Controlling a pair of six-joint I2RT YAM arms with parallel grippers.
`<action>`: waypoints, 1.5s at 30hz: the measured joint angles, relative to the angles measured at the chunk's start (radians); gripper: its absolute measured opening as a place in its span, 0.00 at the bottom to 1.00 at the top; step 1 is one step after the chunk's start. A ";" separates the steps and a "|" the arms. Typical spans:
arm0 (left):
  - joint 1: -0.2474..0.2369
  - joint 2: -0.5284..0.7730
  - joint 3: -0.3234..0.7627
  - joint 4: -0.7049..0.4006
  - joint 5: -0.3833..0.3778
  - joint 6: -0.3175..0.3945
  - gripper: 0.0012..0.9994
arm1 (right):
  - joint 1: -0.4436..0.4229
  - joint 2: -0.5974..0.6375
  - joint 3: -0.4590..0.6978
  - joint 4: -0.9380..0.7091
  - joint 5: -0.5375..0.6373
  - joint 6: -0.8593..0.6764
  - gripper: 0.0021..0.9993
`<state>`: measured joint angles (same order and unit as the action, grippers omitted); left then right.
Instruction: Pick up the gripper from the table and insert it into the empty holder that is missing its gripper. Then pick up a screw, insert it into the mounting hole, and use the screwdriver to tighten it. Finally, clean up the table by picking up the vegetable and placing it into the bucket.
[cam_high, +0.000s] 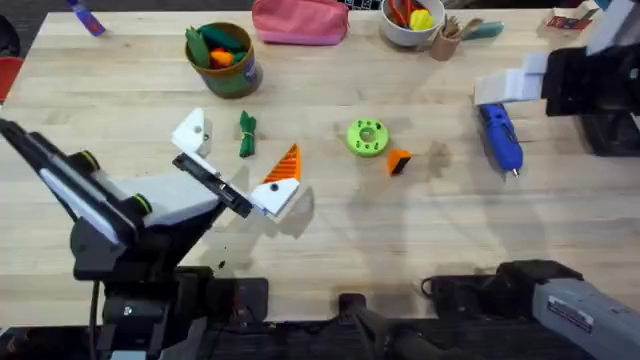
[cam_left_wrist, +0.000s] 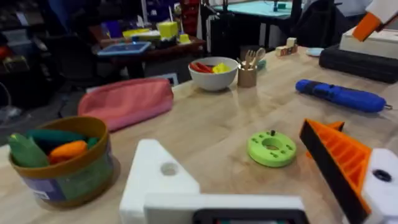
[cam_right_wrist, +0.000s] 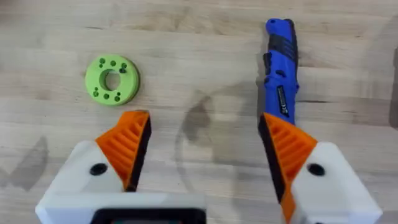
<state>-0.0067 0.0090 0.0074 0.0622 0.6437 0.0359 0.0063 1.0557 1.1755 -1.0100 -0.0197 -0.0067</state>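
A: Overhead first. Landmark is the green disc (cam_high: 367, 138), mid tabletop (cam_high: 420, 230). The gripper (cam_high: 398, 161), the loose orange wedge, lies just beside the disc on its near right, not touching. Too small to call which way it points.

B: Screwdriver?

A: The screwdriver (cam_high: 499, 138) lies well right of the disc, long axis running away from the bases, silver tip toward the near edge. Bare wood between it and the disc. The vegetable (cam_high: 247, 134) is well left of the disc, long axis also front to back. The bucket (cam_high: 222, 58) stands far left and beyond the disc, near the far edge, toys inside.

B: Left arm?

A: Left gripper (cam_high: 240, 160) sits left of the disc, jaws spread wide around the vegetable's stretch of wood: one orange finger (cam_high: 284, 167) nearer the disc, the empty holder (cam_high: 192, 134) bare white on the far side.

B: Left wrist view?

A: The disc lies flat with open wood around it; the screwdriver lies crosswise beyond it. A pink pouch (cam_left_wrist: 126, 102) and white bowl (cam_left_wrist: 214, 73) stand near the far edge.

B: Right wrist view?

A: Right gripper (cam_right_wrist: 202, 146) hangs with jaws wide apart, gripping nothing. The screwdriver's handle runs out past one orange finger; the disc lies beyond the other.
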 joint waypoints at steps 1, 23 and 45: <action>0.000 0.000 0.000 -0.011 0.003 -0.008 0.99 | 0.000 0.000 0.000 0.000 0.000 0.000 0.99; 0.000 -0.003 0.003 -0.162 0.363 0.055 0.99 | 0.000 0.000 0.000 0.000 0.000 0.000 0.99; 0.000 -0.003 0.003 -0.169 0.416 0.006 0.99 | 0.000 0.000 0.000 0.000 0.000 0.000 0.99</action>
<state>-0.0067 0.0063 0.0105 -0.1066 1.0595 0.0419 0.0063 1.0557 1.1755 -1.0100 -0.0200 -0.0067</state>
